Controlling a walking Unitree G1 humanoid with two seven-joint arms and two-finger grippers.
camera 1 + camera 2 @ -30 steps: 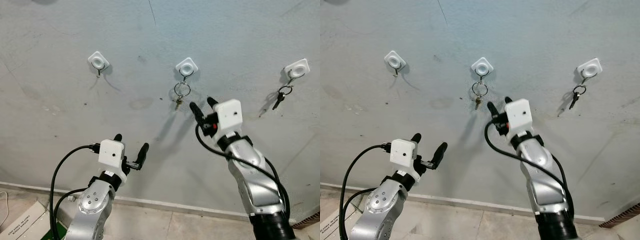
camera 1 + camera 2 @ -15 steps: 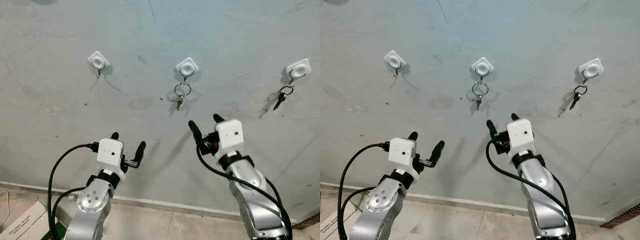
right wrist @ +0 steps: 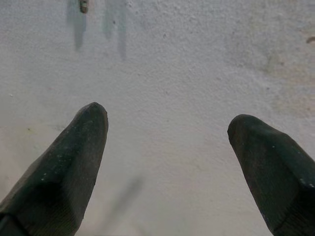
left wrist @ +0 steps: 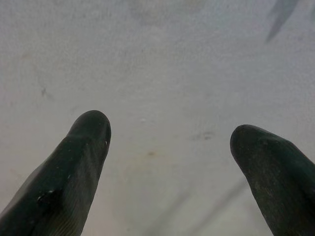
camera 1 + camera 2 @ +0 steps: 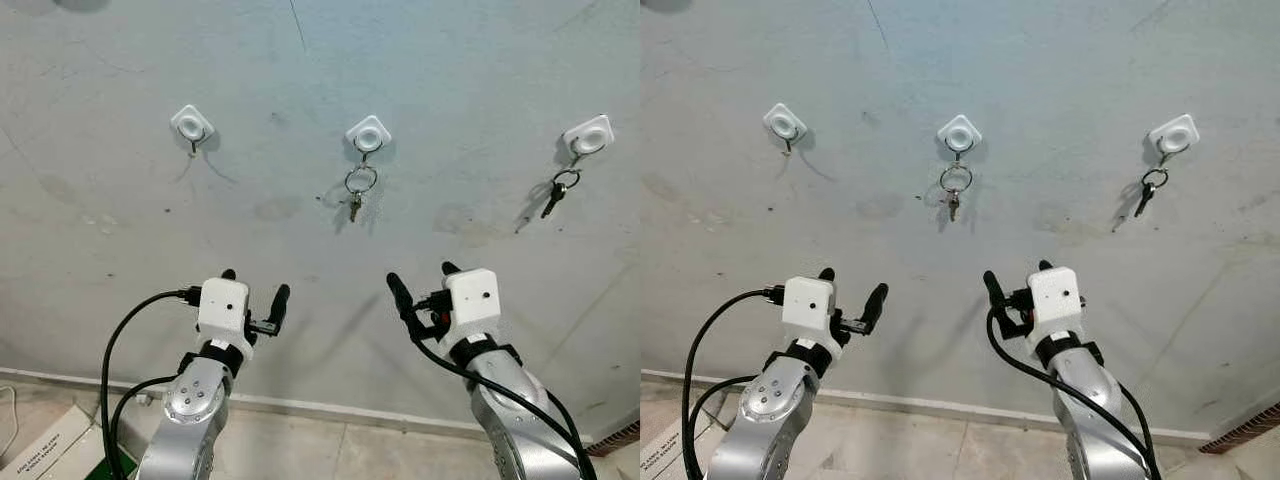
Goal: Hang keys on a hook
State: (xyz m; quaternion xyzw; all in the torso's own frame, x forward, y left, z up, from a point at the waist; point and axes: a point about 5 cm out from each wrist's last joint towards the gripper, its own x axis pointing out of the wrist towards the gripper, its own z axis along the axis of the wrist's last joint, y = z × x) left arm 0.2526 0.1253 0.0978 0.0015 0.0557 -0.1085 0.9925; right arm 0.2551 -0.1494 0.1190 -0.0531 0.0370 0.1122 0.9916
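Keys hang on the middle hook; right gripper and left gripper, both spread wide and empty, sit well below, the hanging apparently complete, retreat next.

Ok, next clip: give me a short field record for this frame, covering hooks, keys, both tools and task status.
hooks: three white wall hooks in a row: left hook, middle hook, right hook
keys: one key ring hangs on the middle hook; a dark key hangs on the right hook; left hook bare
left tool: open, holding nothing, low in front of the wall
right tool: open, holding nothing, below the middle hook
task status: keys hanging, both tools apart from them
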